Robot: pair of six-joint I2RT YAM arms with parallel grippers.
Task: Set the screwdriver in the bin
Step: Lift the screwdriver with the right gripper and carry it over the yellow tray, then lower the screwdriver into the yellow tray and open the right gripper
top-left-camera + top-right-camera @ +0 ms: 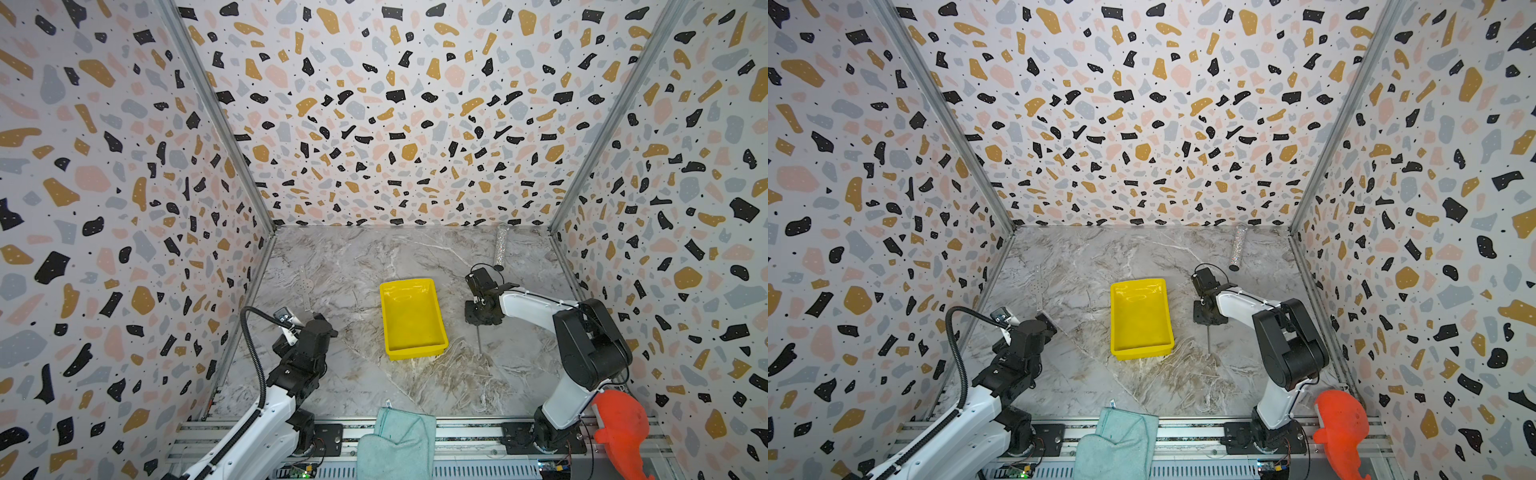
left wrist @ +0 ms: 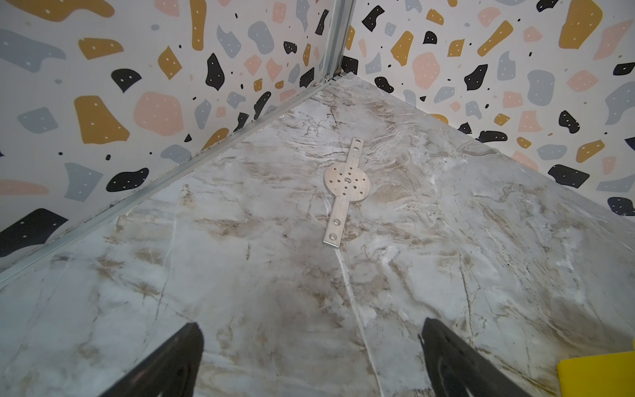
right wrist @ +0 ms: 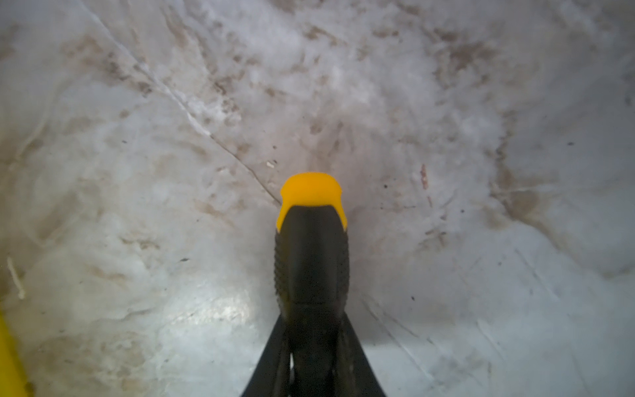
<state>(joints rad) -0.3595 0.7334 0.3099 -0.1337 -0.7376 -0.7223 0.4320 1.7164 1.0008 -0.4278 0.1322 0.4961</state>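
The screwdriver (image 3: pixel 311 247) has a black handle with an orange-yellow end cap. My right gripper (image 3: pixel 311 319) is shut on that handle, one finger on each side. In both top views the right gripper (image 1: pixel 482 313) points down at the table to the right of the bin (image 1: pixel 411 320). The thin silver shaft (image 1: pixel 479 338) sticks out from under it toward the front. The bin (image 1: pixel 1140 318) is a shallow yellow tray with nothing in it. My left gripper (image 2: pixel 311 330) stands open over bare table at the left, away from both.
A flat perforated metal strip (image 2: pixel 347 185) lies near the left wall. A glittery silver cylinder (image 1: pixel 500 245) lies at the back right. A teal cloth (image 1: pixel 399 440) and an orange object (image 1: pixel 619 428) sit at the front edge. Patterned walls close off three sides.
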